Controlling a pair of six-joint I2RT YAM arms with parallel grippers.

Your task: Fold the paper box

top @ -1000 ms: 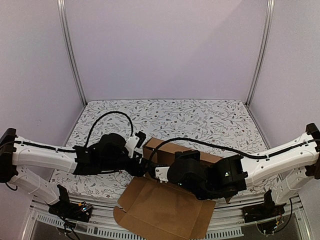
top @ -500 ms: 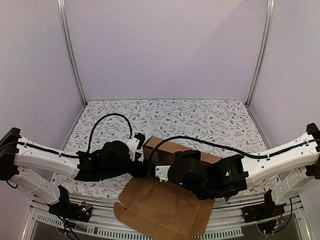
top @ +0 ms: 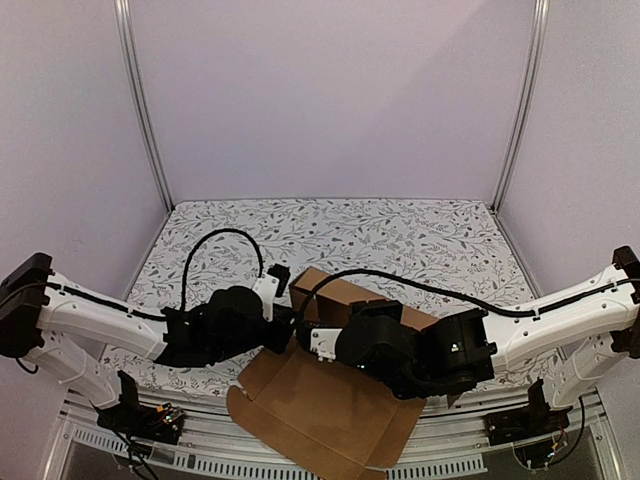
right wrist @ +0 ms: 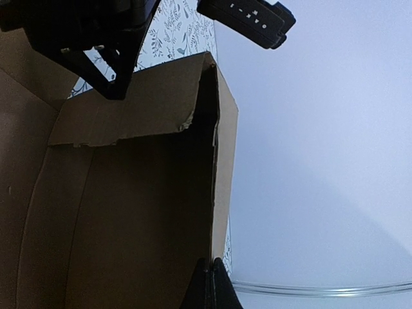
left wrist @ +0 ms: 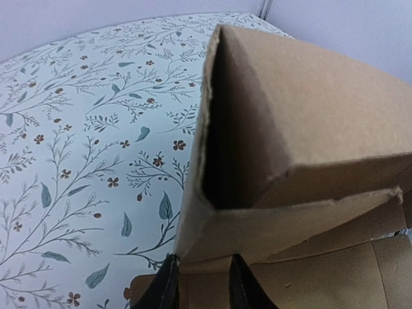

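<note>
Box location: the paper box [top: 325,420] is held by the right gripper only at the near edge of the bench [top: 420,240]. One upright wall rises just beyond the left gripper's fingertips, and a wide flap spreads out beneath both wrists and past the bench edge.
Left gripper: the left gripper [left wrist: 203,291] is seen with a finger on either side of the lower edge of a folded corner. Brown board fills the gap, but it is judged to be part open, not yet clamped on the box.
Right gripper: the right gripper [right wrist: 210,284] is drawn together on the thin edge of an upright wall, which runs straight away from its fingertips.
Risk, tearing: the board edge near the left gripper is already ragged. If the two arms were pulled apart or twisted against each other, the corrugated wall could be ripped at a slit.
Risk, slipping: only a narrow edge is pinched. A wall could be lost from the right grip and spring flat again.
Risk, overhang: the free flap could be caught on the frame rail below it.
Left arm pose: it is stretched low from its base toward the centre, wrist level.
Right arm pose: it is reached in low from the right. Its bulky wrist is set over the box, and its fingers are hidden in the top view.
</note>
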